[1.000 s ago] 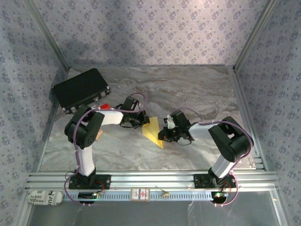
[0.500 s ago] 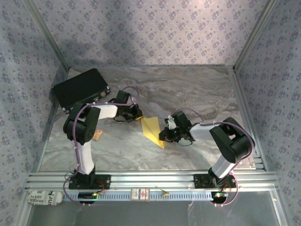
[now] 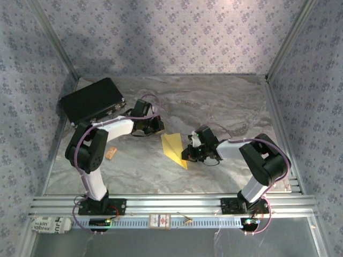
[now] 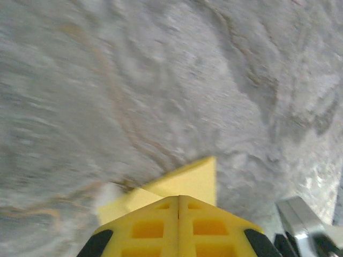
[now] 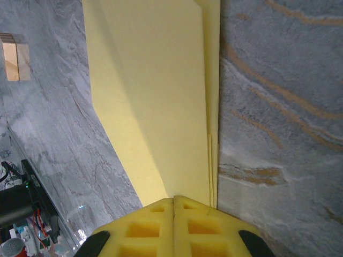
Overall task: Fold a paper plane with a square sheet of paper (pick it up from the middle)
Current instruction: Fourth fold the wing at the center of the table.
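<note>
Right tool clenched, tips on paper plane edge | left tool clenched, near paper plane corner

From above I see soft, even light. The back wall has a brighter patch near the top middle and a dim patch low on its left. Small soft shadows lie on the table. My left wrist picture is smeared and blurry. My right wrist picture is sharp, and the yellow paper looks bright.
</note>
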Robot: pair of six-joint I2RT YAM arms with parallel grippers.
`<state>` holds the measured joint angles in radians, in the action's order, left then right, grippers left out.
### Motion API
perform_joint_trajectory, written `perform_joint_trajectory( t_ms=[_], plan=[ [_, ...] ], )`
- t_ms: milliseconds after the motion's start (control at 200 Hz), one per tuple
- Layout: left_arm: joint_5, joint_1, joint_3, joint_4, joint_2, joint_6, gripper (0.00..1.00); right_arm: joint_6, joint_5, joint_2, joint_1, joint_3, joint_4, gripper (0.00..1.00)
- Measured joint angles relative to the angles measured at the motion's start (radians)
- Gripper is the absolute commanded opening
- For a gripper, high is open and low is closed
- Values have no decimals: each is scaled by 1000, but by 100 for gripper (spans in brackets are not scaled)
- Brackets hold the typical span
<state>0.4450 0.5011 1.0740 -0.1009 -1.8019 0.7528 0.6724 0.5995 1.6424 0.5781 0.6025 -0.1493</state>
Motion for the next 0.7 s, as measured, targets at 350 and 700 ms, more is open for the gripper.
perform_joint_trajectory(
  t_ms=[350,700],
  plan=[
    [61,225,-142,154,-14,133,4,0,-1,-8,-1,2,26,0],
    [43,267,-182,230,-53,203,3,0,1,-8,-1,4,31,0]
  ],
)
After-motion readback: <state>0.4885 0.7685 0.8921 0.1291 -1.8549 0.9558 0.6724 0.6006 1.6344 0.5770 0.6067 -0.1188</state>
